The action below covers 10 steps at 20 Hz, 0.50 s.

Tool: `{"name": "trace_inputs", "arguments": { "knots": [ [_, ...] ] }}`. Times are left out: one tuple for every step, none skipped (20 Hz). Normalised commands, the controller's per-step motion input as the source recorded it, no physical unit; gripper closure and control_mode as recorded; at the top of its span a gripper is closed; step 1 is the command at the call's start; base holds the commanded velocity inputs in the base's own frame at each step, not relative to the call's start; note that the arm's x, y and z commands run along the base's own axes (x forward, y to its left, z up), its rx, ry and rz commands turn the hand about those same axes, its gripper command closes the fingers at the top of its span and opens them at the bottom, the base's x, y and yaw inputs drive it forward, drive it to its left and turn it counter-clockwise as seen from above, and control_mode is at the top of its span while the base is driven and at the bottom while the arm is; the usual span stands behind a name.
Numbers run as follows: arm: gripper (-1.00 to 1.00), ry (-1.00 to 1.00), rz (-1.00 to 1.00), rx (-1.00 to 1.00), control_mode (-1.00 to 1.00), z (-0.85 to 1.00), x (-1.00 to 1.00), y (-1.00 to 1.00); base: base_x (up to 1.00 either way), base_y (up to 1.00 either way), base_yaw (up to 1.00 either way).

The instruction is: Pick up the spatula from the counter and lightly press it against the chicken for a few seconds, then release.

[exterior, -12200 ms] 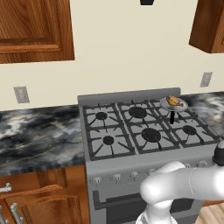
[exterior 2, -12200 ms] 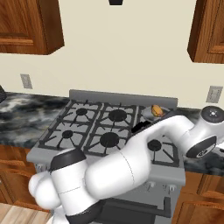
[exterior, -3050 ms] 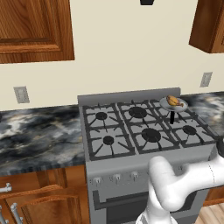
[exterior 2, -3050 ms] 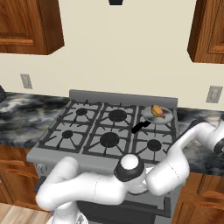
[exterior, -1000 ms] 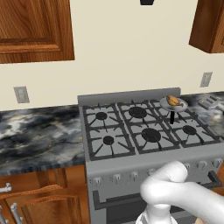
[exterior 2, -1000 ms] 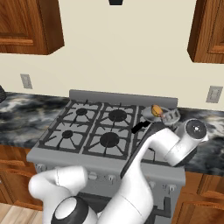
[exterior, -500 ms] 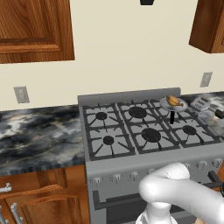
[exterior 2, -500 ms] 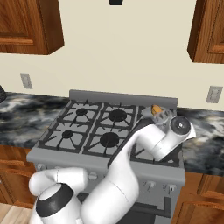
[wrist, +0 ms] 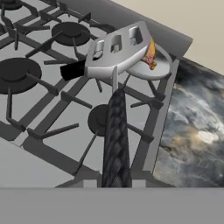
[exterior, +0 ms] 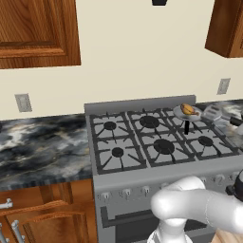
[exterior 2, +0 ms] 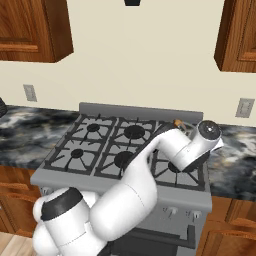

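In the left base view, the chicken (exterior: 188,109) is sitting on a small pan (exterior: 178,113) at the upper right of the stove (exterior: 137,103). The pale blade of the spatula (exterior: 211,112) is hanging just beside it, toward the right edge of the frame. Coming in from that side, the blade could be shoving the light pan sideways instead of pressing down on the meat. The arm (exterior: 190,209) is rising from the lower right corner and reaching out past the right edge. In the right base view, the risk is that the wrist (exterior 2: 207,132) is covering most of the pan, so any misalignment is going unseen from here. The arm is arching from the lower left to the right of centre, with the wrist bending down beside a sliver of orange chicken. In the hand view, the slotted blade is sitting in the upper middle and overlapping the chicken at its right end, though I cannot tell whether they are touching. Too hard a push could be tipping the pan or levering the thin braided handle out of the grip. The gripper (wrist: 115,183) is clamping nearly shut on the lower end of that handle at the bottom centre, and the hand is looking along the spatula toward the pan.
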Motion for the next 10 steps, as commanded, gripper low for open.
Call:
{"name": "trace_inputs", "arguments": {
  "knots": [
    [1.00,0.04,0.08,0.00,-1.00,0.17,0.11,0.00,0.00,0.00,0.00],
    [1.00,0.03,0.07,0.00,-1.00,0.16,0.12,0.00,0.00,0.00,0.00],
    [1.00,0.03,0.07,0.00,-1.00,0.15,0.17,0.00,0.00,0.00,0.00],
    [1.00,0.03,0.06,0.00,-1.00,0.13,0.24,0.00,0.00,0.00,0.00],
    [1.00,0.01,0.06,0.00,-1.00,0.13,0.27,0.00,0.00,0.00,0.00],
    [1.00,0.00,0.06,-0.01,-1.00,0.11,0.24,0.00,0.00,0.00,0.00],
    [1.00,0.00,0.06,0.00,-1.00,0.08,0.27,0.00,0.00,0.00,0.00],
    [1.00,0.00,0.06,0.00,-1.00,0.03,0.32,0.00,0.00,0.00,0.00],
    [1.00,0.00,0.05,0.00,-1.00,0.00,0.33,0.00,0.00,0.00,0.00],
    [1.00,0.00,0.04,0.00,-1.00,0.00,0.34,0.00,0.00,0.00,0.00]
  ]
}}
